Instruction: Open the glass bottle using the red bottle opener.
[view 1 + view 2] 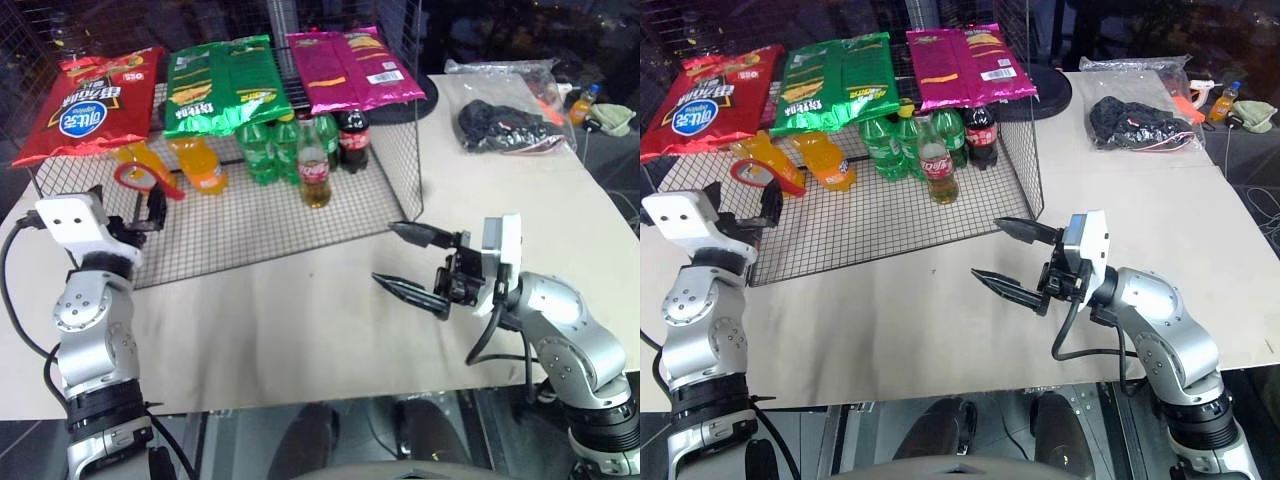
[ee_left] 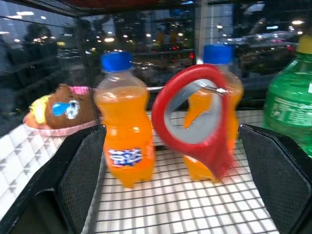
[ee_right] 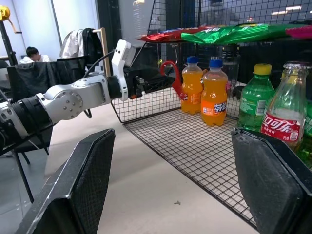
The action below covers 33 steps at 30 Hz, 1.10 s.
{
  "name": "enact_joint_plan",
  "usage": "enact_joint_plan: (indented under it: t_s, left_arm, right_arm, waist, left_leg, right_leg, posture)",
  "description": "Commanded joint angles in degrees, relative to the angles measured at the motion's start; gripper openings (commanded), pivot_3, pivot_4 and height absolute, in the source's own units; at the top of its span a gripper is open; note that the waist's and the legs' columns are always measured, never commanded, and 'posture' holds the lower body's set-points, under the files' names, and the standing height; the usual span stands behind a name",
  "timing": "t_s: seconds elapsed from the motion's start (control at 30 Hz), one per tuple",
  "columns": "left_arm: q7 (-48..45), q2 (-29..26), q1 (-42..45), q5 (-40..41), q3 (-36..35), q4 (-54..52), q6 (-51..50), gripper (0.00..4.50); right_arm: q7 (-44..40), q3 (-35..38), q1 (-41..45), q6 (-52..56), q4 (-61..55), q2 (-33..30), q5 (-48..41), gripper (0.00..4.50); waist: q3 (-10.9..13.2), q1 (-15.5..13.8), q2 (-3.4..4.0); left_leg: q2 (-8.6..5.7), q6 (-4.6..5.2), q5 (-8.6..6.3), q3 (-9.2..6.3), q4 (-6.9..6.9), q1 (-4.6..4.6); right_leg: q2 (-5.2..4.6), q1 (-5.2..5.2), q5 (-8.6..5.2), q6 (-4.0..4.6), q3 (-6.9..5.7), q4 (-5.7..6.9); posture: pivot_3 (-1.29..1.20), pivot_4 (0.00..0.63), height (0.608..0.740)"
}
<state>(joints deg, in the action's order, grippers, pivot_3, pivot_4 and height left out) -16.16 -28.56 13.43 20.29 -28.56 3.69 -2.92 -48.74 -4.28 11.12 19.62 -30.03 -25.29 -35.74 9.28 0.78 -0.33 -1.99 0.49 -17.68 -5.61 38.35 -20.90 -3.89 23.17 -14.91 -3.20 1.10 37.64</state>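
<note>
The glass bottle [image 1: 313,170] with its red label stands upright on the wire rack floor [image 1: 250,225], in front of the green bottles. The red bottle opener [image 2: 158,112] hangs in the air in front of the orange soda bottles [image 2: 124,131] at the rack's left end. My left gripper [image 2: 170,129] is open, level with the opener and just short of it, one finger on either side of it. Over the table right of the rack, my right gripper [image 1: 383,254] is open and empty, pointing left, with the glass bottle [image 3: 282,122] beyond one finger.
Two orange soda bottles [image 1: 203,165], green bottles [image 1: 262,152] and a dark cola bottle [image 1: 353,140] crowd the rack. Chip bags [image 1: 215,85] lie on its top shelf. A bagged black item [image 1: 505,125] lies at the table's far right. The rack's open front lies between my right gripper and the bottles.
</note>
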Motion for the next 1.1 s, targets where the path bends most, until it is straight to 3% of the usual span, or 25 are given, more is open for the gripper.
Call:
enact_joint_plan:
  t_s: [0.03,0.8,0.93,1.1]
  left_arm:
    - [-0.6,-0.7,0.8,-0.1,-0.3,0.3,1.6,4.5]
    - [-1.1,-0.2,9.6,-1.4,2.6,11.6,7.2,4.5]
    - [-0.9,0.0,10.2,-1.3,2.8,12.6,8.0,3.2]
    - [-1.1,0.3,10.7,-1.2,3.1,13.8,8.9,0.72]
  right_arm:
    - [0.5,0.1,0.6,-1.1,-1.2,0.4,0.1,3.83]
    - [2.9,0.0,2.3,-1.0,-0.7,1.1,1.8,3.83]
    - [2.8,0.0,2.0,-1.5,-0.4,1.2,2.2,3.87]
    - [2.3,0.0,1.7,-2.3,0.3,1.3,2.8,3.87]
  waist:
    - [0.0,0.0,0.0]
    - [-0.1,0.0,-0.11]
    - [-0.1,0.0,-0.11]
    - [-0.1,0.0,-0.12]
  left_leg:
    - [0.0,0.0,0.0,0.01,0.0,0.0]
    - [-0.03,-0.04,0.03,0.11,0.12,-0.21]
    - [-0.03,-0.04,0.03,0.13,0.13,-0.22]
    - [-0.03,-0.04,0.03,0.12,0.15,-0.22]
  right_leg:
    - [0.0,0.01,0.0,0.0,0.01,0.02]
    - [0.03,0.29,0.0,0.0,0.12,0.26]
    - [0.03,0.3,0.0,0.0,0.13,0.25]
    - [0.04,0.3,0.0,0.0,0.13,0.26]
  posture:
    - [0.0,0.15,0.74]
    - [0.0,0.15,0.74]
    - [0.0,0.15,0.74]
    - [0.0,0.15,0.74]
